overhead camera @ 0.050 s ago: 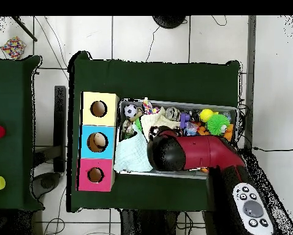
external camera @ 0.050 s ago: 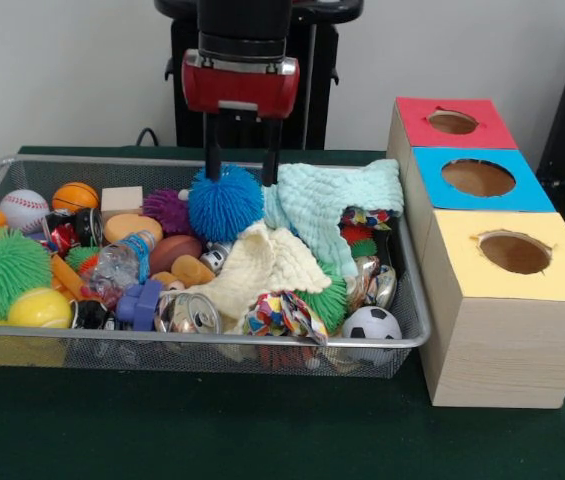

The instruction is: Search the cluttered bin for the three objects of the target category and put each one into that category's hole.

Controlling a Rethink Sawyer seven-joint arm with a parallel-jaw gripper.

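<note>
With its two fingers spread, the gripper (external camera @ 0.050 s ago: 242,165) hangs just over the blue ball (external camera @ 0.050 s ago: 225,203) at the bin's (external camera @ 0.050 s ago: 414,340) far middle, so I'd sink straight down until they straddle its spikes, then close gently.

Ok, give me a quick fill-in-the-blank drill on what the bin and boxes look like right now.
1. The gripper stands over the spiky ____ ball.
2. The wooden box nearest the camera has a ____ top.
3. The black-and-white soccer ball lies at the wire mesh bin's corner nearest the ____ box.

Missing words: blue; yellow; yellow
</note>
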